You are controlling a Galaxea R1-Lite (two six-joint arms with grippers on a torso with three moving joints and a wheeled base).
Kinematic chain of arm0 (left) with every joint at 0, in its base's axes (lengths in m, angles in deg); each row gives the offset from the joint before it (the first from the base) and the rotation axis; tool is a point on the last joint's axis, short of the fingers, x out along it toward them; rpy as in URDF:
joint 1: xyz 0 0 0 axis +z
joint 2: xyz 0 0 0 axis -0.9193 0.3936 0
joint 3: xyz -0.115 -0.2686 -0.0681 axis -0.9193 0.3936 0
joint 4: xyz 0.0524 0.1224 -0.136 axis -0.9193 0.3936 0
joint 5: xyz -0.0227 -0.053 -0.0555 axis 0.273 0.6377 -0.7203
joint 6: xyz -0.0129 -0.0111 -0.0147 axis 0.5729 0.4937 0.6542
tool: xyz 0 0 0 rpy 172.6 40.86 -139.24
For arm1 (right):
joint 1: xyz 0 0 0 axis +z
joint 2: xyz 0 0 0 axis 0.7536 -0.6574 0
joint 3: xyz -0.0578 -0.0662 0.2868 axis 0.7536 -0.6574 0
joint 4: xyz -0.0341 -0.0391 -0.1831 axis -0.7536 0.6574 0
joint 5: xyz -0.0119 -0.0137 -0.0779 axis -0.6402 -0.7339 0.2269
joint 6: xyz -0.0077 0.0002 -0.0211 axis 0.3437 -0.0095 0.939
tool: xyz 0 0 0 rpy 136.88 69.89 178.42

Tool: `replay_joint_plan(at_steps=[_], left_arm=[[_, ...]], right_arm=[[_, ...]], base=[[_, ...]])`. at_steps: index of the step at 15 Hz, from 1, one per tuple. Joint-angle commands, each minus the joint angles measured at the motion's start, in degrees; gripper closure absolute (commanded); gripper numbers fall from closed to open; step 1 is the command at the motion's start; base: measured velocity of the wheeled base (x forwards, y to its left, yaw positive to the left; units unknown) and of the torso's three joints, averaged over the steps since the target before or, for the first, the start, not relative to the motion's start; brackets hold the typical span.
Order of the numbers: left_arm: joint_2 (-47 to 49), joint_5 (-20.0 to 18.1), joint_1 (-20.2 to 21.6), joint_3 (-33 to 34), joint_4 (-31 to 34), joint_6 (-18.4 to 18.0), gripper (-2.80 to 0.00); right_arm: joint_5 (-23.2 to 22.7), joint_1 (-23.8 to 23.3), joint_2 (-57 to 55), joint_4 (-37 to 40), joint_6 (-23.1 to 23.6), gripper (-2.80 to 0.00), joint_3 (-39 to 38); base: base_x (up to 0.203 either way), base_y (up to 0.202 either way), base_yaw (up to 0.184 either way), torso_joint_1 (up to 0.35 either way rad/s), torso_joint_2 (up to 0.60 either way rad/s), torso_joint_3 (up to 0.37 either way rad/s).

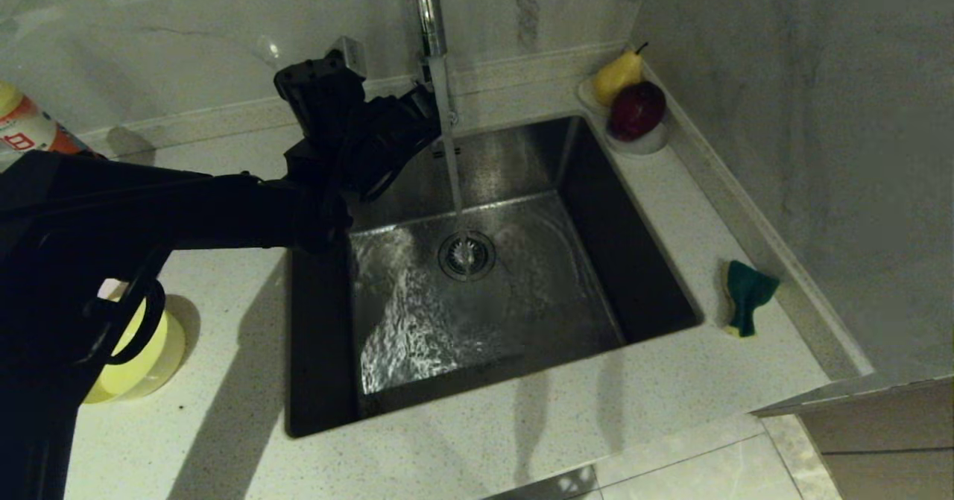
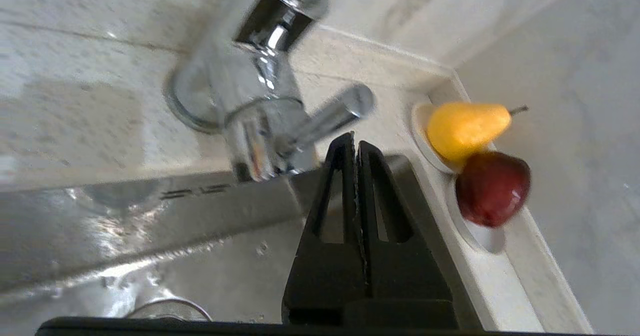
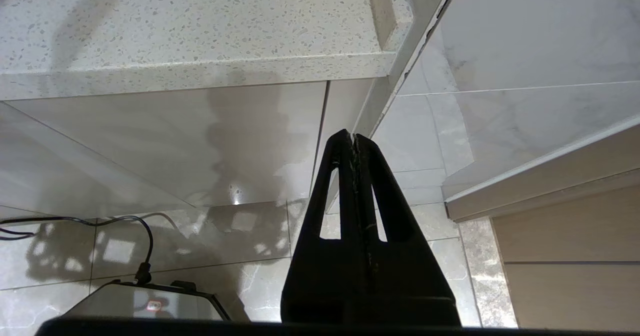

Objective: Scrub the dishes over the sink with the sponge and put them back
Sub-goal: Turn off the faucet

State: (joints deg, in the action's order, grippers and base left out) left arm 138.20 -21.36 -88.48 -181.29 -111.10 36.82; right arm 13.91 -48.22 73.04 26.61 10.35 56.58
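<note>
Water runs from the tap into the sink as the robot's left gripper, fingers pressed together and holding nothing, hangs just beside the tap's lever at the basin's back edge. The sponge lies untouched on the counter to the right of the sink, well apart from either arm. Of the bowls, only a yellow bowl shows, on the counter to the left, half hidden behind the arm. The right gripper, also closed and empty, is parked low by the cabinet front. The work looks to be at the tap, with the water on; the next move would call for shutting it off.
</note>
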Motion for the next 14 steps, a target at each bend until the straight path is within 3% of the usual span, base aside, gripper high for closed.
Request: replay_joint_plan(at_steps=[1,9,14], left_arm=[[0.34,0.19,0.81,-0.23,-0.20,-0.25,0.00],[0.78,2.20,4.99,-0.31,-0.11,-1.64,0.00],[-0.39,2.65,5.22,-0.46,-0.01,-1.60,0.00]], right_arm=[[0.05,0.02,0.19,0.00,0.07,0.00,0.00],[-0.02,0.02,0.19,0.00,0.07,0.00,0.00],[-0.02,0.02,0.14,0.00,0.07,0.00,0.00]], base=[[0.000,0.000,0.000,0.000,0.00,0.000],[0.000,0.000,0.000,0.000,0.00,0.000],[0.000,0.000,0.000,0.000,0.00,0.000]])
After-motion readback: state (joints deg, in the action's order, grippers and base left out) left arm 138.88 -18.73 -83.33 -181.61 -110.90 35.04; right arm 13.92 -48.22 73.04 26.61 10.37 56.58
